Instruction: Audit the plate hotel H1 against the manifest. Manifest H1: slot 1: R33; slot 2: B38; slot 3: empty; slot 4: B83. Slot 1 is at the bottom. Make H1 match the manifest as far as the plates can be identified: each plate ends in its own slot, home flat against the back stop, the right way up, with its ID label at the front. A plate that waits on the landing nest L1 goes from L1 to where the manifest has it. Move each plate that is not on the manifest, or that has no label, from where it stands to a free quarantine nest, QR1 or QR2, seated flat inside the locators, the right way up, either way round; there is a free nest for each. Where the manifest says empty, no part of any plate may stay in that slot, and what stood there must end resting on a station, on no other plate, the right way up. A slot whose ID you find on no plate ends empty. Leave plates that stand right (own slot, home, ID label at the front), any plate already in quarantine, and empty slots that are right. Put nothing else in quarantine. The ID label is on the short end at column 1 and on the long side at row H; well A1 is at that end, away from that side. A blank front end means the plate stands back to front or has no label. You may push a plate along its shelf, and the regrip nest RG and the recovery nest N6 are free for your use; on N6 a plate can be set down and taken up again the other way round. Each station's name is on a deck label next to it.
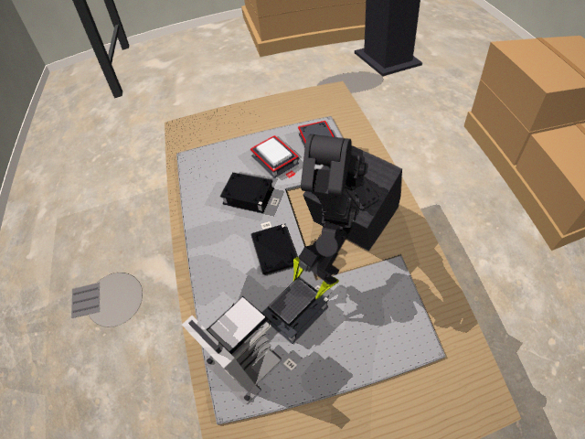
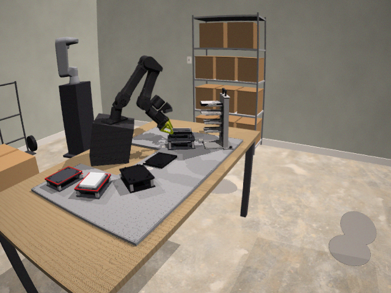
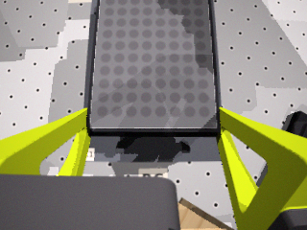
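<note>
My gripper (image 1: 307, 288) (image 2: 171, 132) (image 3: 153, 115) is shut on the long sides of a dark plate (image 1: 293, 300) (image 2: 182, 129) (image 3: 153, 57), near its blank near end. The plate is level, wells up, low over the regrip nest RG (image 1: 292, 331) (image 2: 181, 138); whether it touches the nest is hidden. Hotel H1 (image 2: 225, 122) stands beyond. A white plate (image 1: 239, 322) (image 2: 209, 102) is on its top shelf and another pale plate (image 2: 211, 112) just below; the lower slots are unclear. A white plate (image 1: 273, 151) (image 2: 94, 179) sits in one red-edged quarantine nest. No ID is readable.
The other red-edged nest (image 1: 315, 128) (image 2: 63, 175) shows no plate. A raised black nest (image 1: 247, 190) (image 2: 137, 173) and a low black nest (image 1: 273, 248) (image 2: 160, 159) show no plates. The low nest lies close to RG. The H1 deck label (image 1: 289, 363) is beside the hotel.
</note>
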Available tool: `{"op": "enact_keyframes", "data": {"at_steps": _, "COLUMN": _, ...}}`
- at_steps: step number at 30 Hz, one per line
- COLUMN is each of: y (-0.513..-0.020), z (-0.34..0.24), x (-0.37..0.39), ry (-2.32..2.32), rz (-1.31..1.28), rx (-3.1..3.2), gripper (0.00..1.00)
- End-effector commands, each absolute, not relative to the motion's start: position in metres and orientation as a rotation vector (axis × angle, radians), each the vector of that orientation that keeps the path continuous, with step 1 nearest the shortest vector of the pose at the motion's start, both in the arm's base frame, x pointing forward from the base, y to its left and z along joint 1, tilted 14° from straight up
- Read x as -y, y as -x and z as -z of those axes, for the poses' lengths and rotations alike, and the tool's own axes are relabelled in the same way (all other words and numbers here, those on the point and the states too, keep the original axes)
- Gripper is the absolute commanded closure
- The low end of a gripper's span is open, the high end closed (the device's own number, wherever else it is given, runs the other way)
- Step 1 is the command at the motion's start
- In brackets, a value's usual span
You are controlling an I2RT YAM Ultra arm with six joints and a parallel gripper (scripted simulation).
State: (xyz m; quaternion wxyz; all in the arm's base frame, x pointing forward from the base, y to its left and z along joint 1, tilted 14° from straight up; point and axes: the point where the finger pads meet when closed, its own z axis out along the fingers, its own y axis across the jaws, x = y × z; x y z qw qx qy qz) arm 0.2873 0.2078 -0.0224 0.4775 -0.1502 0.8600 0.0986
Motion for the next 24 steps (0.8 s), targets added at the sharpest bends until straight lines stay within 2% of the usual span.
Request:
{"op": "enact_keyframes", "data": {"at_steps": 1, "y": -0.299, "z": 0.018, "x": -0.213, "ry": 0.343, "rz": -0.252, "rx": -2.071, "gripper": 0.14}}
{"op": "enact_keyframes", "data": {"at_steps": 24, "y": -0.3, "z": 0.029, "x": -0.213, "ry": 0.343, "rz": -0.251, "rx": -2.071, "gripper": 0.14}}
